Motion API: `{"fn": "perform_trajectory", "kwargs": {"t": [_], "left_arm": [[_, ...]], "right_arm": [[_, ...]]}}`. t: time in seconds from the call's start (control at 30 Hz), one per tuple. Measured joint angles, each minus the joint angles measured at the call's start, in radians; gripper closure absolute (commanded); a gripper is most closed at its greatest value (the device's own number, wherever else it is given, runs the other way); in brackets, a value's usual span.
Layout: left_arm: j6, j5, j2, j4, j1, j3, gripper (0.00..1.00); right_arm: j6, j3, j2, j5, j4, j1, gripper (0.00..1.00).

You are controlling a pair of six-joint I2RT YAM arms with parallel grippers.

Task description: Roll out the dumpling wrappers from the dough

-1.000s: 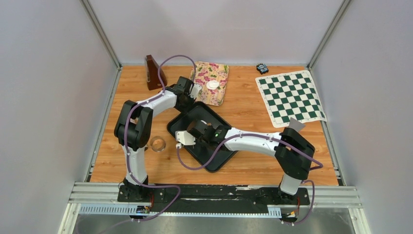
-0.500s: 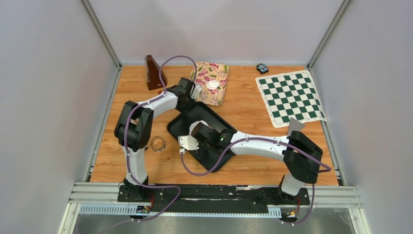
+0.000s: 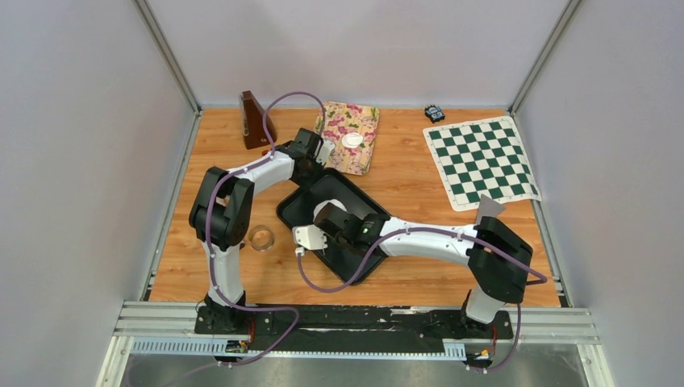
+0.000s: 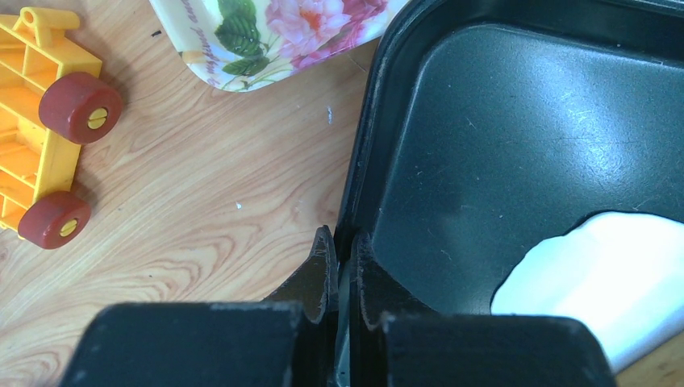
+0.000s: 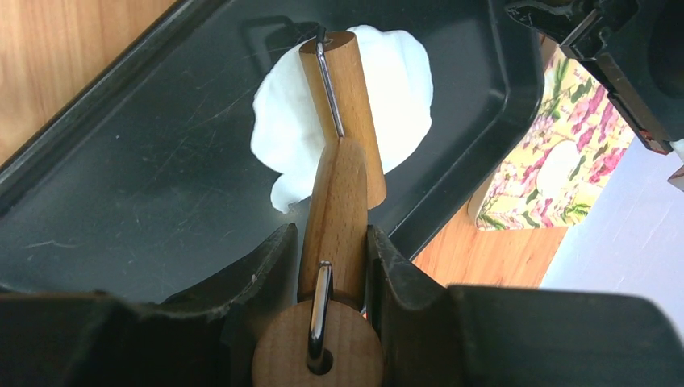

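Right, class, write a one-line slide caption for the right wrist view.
Right gripper holds a wooden roller on white dough in the black tray.

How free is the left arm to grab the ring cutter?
Probably not yet: the left gripper is shut on the black tray's rim and must release first. The ring cutter lies uncovered beside that arm.

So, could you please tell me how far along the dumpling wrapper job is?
Done: one round wrapper lies on the floral plate. In hand: the left claw pinches the rim of the black tray, while the right claw holds a wooden roller on the dough sheet. Left: cutting more discs; the ring cutter sits apart on the table.
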Motion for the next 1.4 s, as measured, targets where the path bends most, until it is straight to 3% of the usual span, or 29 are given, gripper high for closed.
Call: {"fn": "perform_trajectory", "kwargs": {"t": [0.5, 1.4], "left_arm": [[-0.001, 0.003, -0.005, 0.010, 0.000, -0.009, 1.00], [-0.008, -0.003, -0.008, 0.000, 0.000, -0.009, 1.00]], "right_arm": [[0.064, 0.042, 0.082, 0.048, 0.124, -0.035, 1.00], [-0.093, -0.049, -0.045, -0.106, -0.031, -0.008, 1.00]]}}
